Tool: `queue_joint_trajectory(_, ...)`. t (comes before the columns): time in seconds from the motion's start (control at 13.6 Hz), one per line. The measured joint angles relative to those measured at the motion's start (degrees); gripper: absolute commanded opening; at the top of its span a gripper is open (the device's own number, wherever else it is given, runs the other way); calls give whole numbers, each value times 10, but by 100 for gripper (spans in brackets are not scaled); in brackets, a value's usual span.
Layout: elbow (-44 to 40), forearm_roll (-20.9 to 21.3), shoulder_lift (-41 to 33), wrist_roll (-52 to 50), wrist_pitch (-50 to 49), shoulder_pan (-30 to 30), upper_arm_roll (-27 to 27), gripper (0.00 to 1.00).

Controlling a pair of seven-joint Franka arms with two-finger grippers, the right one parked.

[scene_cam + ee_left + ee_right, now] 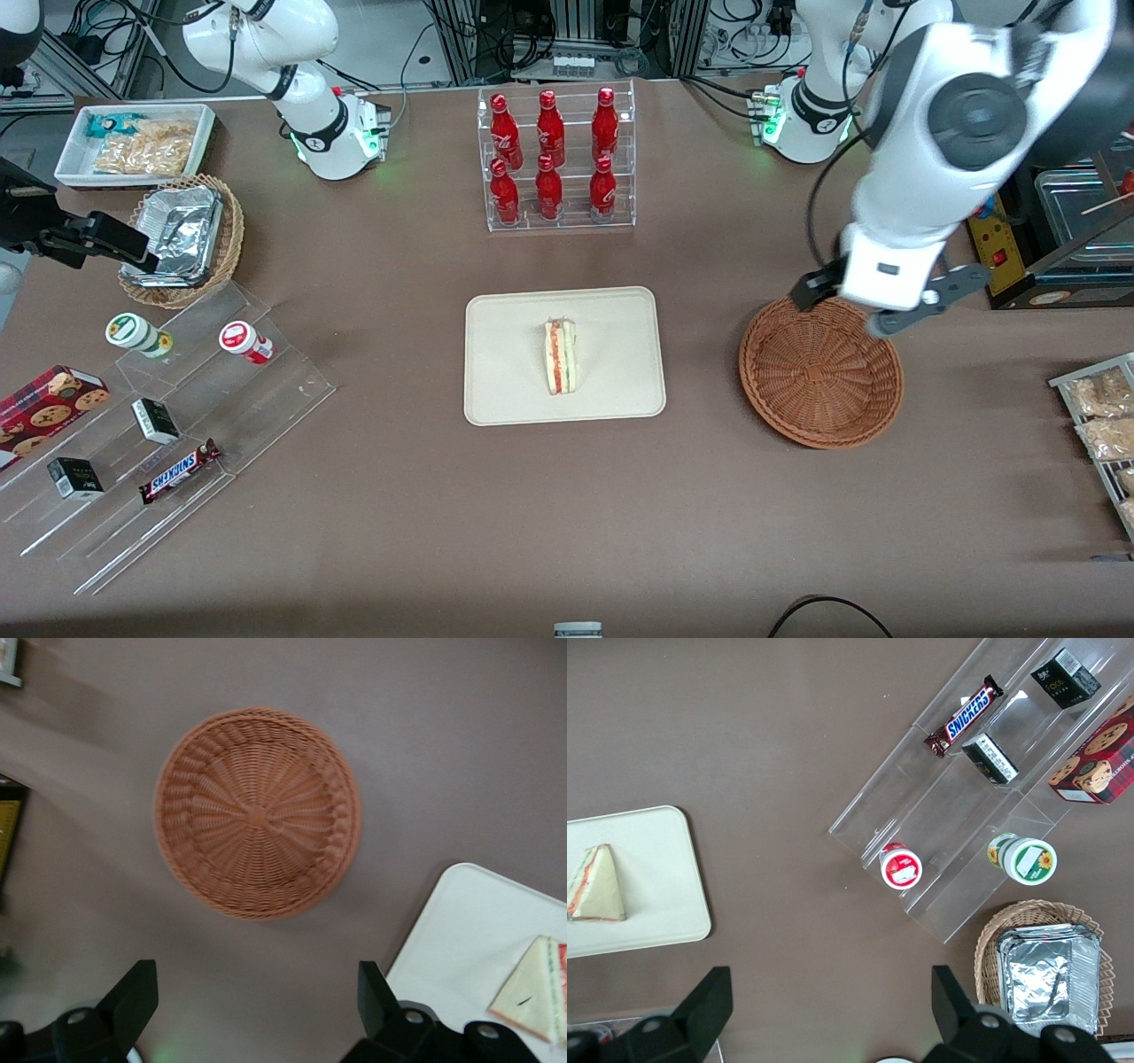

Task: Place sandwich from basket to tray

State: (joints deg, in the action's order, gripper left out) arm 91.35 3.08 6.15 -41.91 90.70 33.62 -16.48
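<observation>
The pincer (890, 310) hangs above the basket's (820, 372) rim, on the edge farther from the front camera, fingers (131, 999) spread wide, holding and touching nothing. The basket has nothing in it. Toward the parked arm's end, well apart, the tray (505, 390) carries the sandwich (560, 356), lying with its long axis running toward the front camera, its red-green filling edge facing up

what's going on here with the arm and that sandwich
The sandwich lies on the cream tray, and the reddish-brown basket holds nothing. The left arm's gripper hangs open and empty above the basket's edge, gripping nothing. Judging by how things lie, the move to the tray looks done.
</observation>
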Motion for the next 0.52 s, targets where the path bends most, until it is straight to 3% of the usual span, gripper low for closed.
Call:
queue_joint_trajectory(0.37, 1, -1, -36, 118, -42, -4, -62, 100)
queue_joint_trajectory(0.52, 1, -14, -48, 164, -55, -49, -51, 100)
